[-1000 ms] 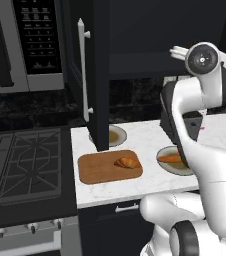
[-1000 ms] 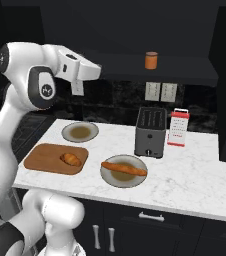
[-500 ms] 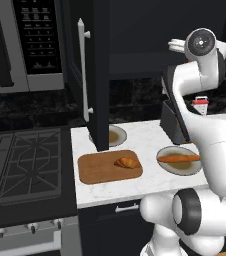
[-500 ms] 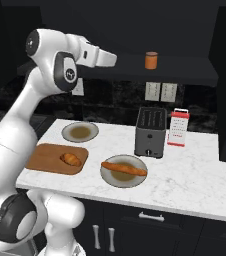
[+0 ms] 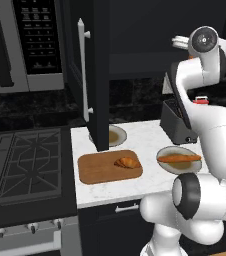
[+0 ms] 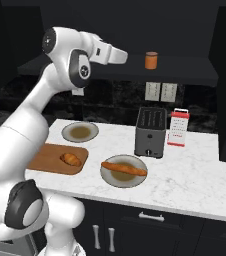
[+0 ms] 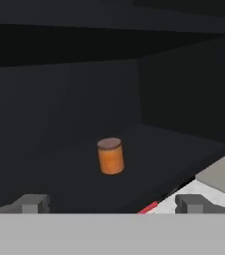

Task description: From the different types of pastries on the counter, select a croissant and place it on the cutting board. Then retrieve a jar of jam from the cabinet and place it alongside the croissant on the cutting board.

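Note:
The croissant [image 5: 127, 162] [image 6: 71, 159] lies on the right part of the cutting board [image 5: 97, 170] [image 6: 47, 157]. The long thin pastry [image 5: 179, 158] [image 6: 124, 169] rests on a round plate to the board's right. Inside the open cabinet, the jar of jam [image 6: 151, 60] [image 7: 110, 156] stands upright on the dark shelf. My gripper [image 6: 124, 56] [image 7: 113, 204] is at shelf height, a short way left of the jar and pointing at it. It is open and holds nothing. The cabinet door [image 5: 92, 75] stands swung out with its silver bar handle [image 5: 82, 70].
A dark toaster [image 6: 151, 132] [image 5: 177, 122] and a white grater with a red top [image 6: 178, 127] stand at the counter's back, below the shelf. A second grey plate [image 6: 80, 132] sits behind the board. Microwave [image 5: 30, 45] and stove [image 5: 20, 165] are to the left.
The arm has stretched out to the right in the right base view, carrying the open gripper toward the jar on the shelf. Croissant, board and jar have stayed put.

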Robot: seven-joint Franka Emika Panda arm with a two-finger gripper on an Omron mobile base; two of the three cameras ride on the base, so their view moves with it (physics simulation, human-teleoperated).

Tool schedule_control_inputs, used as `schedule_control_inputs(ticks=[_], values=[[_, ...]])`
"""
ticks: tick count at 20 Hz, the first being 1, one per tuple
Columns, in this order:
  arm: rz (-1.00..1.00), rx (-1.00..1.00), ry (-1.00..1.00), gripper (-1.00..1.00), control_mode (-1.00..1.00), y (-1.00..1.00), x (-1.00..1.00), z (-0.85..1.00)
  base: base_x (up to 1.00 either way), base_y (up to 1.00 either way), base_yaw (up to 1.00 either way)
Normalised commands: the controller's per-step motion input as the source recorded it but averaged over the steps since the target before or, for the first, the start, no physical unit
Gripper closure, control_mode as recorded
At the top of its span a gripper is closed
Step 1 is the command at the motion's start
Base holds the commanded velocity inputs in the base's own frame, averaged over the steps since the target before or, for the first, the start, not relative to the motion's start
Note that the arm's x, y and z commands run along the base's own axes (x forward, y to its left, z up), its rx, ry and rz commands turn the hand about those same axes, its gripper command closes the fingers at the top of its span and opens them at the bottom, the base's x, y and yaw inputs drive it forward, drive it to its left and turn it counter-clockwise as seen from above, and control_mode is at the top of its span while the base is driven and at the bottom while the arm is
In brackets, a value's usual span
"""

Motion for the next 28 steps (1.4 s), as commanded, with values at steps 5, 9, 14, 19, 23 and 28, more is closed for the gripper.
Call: schedule_control_inputs(ticks=[5, 9, 14, 19, 23, 28], values=[[0.02, -0.04, 0.04, -1.00, -1.00, -0.08, 0.18, -0.28, 0.00, 0.00, 0.00], [0.00, 0.00, 0.02, -1.00, -1.00, -0.02, 0.36, -0.22, 0.00, 0.00, 0.00], [0.00, 0.00, 0.01, -1.00, -1.00, -0.21, 0.50, -0.05, 0.00, 0.00, 0.00], [0.00, 0.00, 0.04, -1.00, -1.00, -0.14, 0.41, 0.00, 0.00, 0.00, 0.00], [0.00, 0.00, 0.10, -1.00, -1.00, -0.15, 0.17, 0.00, 0.00, 0.00, 0.00], [0.00, 0.00, 0.07, -1.00, -1.00, -0.22, 0.24, -0.02, 0.00, 0.00, 0.00]])
